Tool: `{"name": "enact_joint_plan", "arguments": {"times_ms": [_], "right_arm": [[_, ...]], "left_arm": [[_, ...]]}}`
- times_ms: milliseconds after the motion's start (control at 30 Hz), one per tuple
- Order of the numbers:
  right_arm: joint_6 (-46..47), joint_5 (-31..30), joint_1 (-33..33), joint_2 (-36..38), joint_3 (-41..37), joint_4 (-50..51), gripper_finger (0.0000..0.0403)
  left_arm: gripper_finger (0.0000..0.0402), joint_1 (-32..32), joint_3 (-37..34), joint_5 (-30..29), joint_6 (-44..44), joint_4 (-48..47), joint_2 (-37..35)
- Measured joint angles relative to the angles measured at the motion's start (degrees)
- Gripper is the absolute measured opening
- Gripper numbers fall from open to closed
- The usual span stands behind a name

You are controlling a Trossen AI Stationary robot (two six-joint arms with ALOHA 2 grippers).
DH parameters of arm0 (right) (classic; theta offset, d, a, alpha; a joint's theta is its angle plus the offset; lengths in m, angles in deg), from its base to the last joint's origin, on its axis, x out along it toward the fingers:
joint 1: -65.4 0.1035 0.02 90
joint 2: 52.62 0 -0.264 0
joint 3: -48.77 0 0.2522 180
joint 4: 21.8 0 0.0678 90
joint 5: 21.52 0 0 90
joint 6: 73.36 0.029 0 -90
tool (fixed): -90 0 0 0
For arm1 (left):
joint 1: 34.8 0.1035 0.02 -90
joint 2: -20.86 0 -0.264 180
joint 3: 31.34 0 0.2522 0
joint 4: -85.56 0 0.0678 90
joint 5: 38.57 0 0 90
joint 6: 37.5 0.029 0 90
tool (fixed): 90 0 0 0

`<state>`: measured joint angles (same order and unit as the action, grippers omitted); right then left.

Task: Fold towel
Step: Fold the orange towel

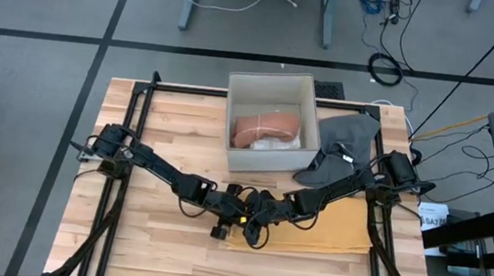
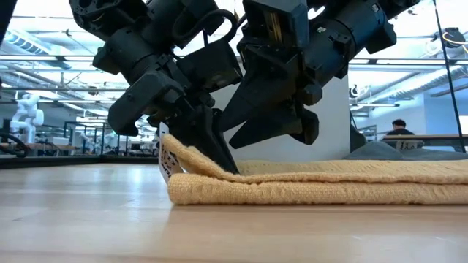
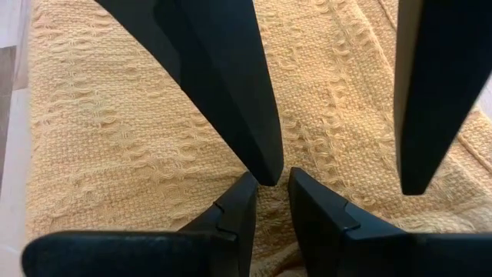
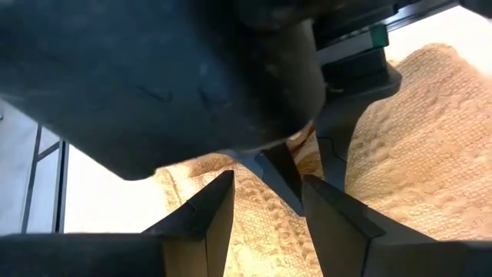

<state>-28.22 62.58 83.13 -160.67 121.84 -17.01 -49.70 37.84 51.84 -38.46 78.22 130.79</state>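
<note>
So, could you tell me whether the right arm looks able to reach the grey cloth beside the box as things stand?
Probably yes: the grey cloth lies in the open on the right arm's side, uncovered, though the right claw is now down at the yellow towel.

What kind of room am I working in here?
Most likely a robotics lab or open workshop. A white robot stands among benches in the background, a person sits at a far desk, and loose cables trail over the grey floor beside the wooden table.
</note>
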Motion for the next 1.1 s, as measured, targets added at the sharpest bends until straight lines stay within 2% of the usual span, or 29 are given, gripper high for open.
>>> {"name": "enact_joint_plan", "arguments": {"times_ms": [233, 300, 433, 667, 833, 933, 1100], "right_arm": [[0.27, -0.03, -0.01, 0.00, -0.02, -0.18, 0.0144], [-1.72, -1.78, -0.16, 0.00, -0.11, -1.10, 0.0144], [-16.01, -7.79, -0.36, 0.00, -0.11, -0.57, 0.0144], [-31.78, -9.10, -0.59, -0.66, -0.11, 9.31, 0.0144], [-40.18, -6.35, -0.03, -0.46, -0.09, 12.90, 0.0144], [-41.11, -2.98, 1.36, -0.26, -0.02, 14.72, 0.0144], [-40.46, -2.78, 4.85, 0.01, 0.27, 21.24, 0.0144]], "left_arm": [[0.0087, 0.00, 0.02, -0.92, 0.02, -0.02, -0.02], [0.0087, 0.00, 0.02, -0.96, 0.02, -0.02, -0.02], [0.0087, 0.04, 0.11, -1.87, 0.33, -1.26, -0.12], [0.0087, 0.28, 0.35, -4.44, -0.24, -11.09, -0.43], [0.0087, 0.35, 0.46, -6.16, -1.85, -16.28, -0.62], [0.0087, 0.50, 0.52, -6.51, -3.32, -18.16, -0.68], [0.0087, 0.45, 0.52, -6.64, -4.70, -18.43, -0.68]]}}
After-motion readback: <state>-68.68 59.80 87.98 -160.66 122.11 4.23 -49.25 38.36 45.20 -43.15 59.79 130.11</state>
